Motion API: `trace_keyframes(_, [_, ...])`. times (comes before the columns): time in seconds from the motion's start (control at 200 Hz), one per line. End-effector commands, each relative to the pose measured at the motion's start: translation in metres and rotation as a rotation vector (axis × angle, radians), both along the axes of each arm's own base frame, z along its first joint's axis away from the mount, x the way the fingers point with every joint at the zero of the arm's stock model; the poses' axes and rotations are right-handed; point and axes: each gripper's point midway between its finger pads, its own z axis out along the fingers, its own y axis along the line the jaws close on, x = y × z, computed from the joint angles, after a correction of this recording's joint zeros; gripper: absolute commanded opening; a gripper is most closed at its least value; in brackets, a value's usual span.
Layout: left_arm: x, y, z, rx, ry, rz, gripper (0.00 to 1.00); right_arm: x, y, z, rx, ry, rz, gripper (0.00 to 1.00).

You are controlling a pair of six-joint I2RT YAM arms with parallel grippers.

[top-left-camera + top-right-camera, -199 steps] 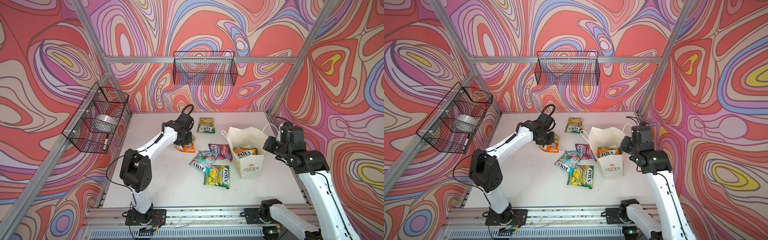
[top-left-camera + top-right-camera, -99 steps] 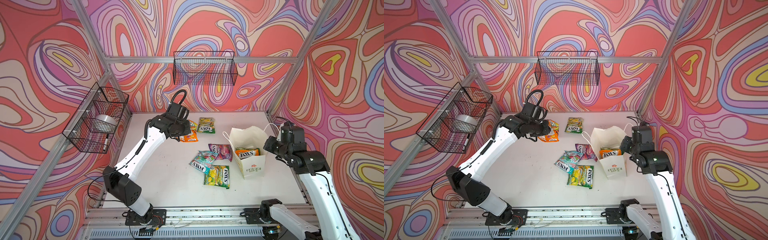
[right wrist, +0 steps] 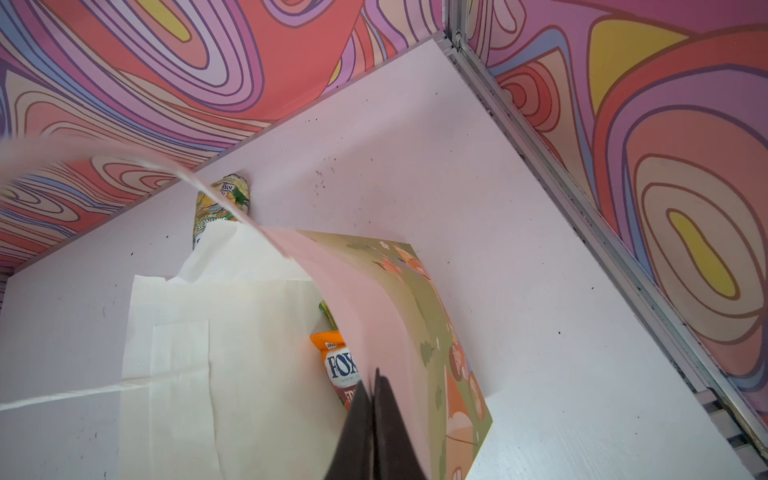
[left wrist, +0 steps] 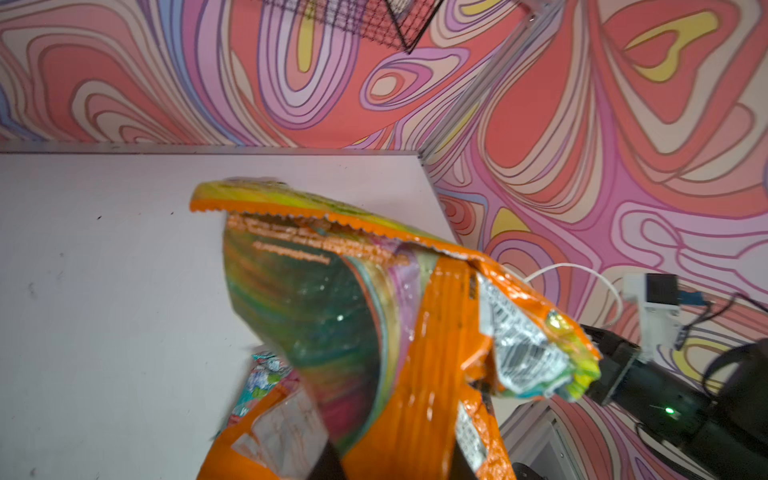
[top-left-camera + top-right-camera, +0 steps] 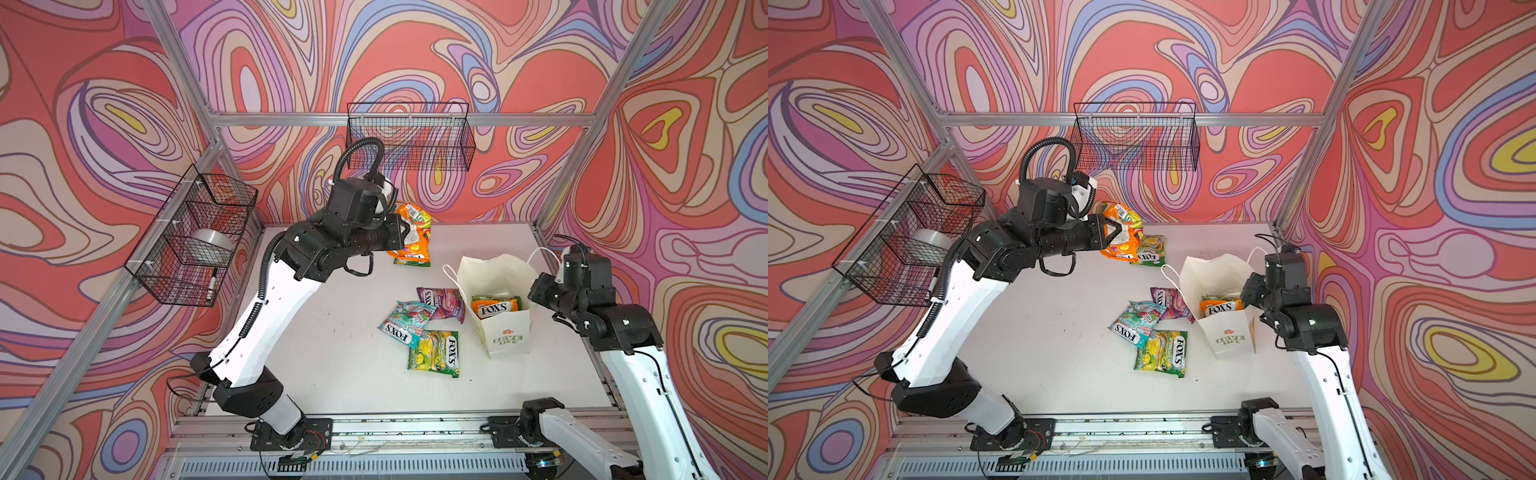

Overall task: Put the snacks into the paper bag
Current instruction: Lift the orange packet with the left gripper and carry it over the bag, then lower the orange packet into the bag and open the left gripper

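Although three snacks lie loose on the near part of the table (image 5: pixel 332 332), namely a yellow-green packet (image 5: pixel 434 353), a teal packet (image 5: pixel 405 322) touching it and a purple packet (image 5: pixel 442 303) just behind, none has been disturbed over the last second. Just beside them the paper bag (image 5: pixel 509 338) is stood upright, and an orange-topped FOX'S packet (image 5: pixel 494 308) is already seen inside. Its rim is kept pinched by the right gripper (image 3: pixel 375 384), whose jaws are closed tight on the paper, so the mouth is judged to be held open. Farther back the change is found: the orange packet (image 5: pixel 1125 245), which was being grasped low on the table a second ago, has been lifted clear and is now hung from the left gripper (image 5: pixel 1115 230), narrowly clamped on it. A green packet (image 5: pixel 1152 251) is left lying beneath it near the table's far edge. The carry to the bag is judged to be next, with four packets left on the table.
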Motion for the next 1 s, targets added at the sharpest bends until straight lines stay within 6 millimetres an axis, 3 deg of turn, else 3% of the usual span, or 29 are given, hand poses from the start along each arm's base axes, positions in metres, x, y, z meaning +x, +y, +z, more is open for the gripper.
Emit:
trace_keyframes(0.0, [-0.007,-0.041,0.006,-0.01,-0.024,-0.1,0.19,0.005,-0.005,0.024,-0.008,-0.104,-0.022,0.0])
trace_keyframes(0.2, [-0.031,-0.127,0.003,-0.066,-0.015,-0.305,0.19,0.006,-0.001,0.016,0.009,-0.091,-0.012,0.0])
trace_keyframes(0.306, [-0.04,-0.164,-0.016,-0.068,0.014,-0.375,0.19,0.005,0.0,0.013,0.018,-0.09,-0.01,0.0])
trace_keyframes(0.461, [-0.045,-0.201,-0.051,-0.063,0.081,-0.433,0.19,0.004,0.0,0.01,0.027,-0.084,-0.013,0.0])
trace_keyframes(0.661, [-0.039,-0.224,-0.091,-0.036,0.152,-0.445,0.19,0.004,0.004,0.007,0.053,-0.088,-0.005,0.0])
trace_keyframes(0.997, [-0.021,-0.232,-0.138,0.055,0.176,-0.388,0.2,0.0,0.005,0.006,0.064,-0.085,-0.006,0.0])
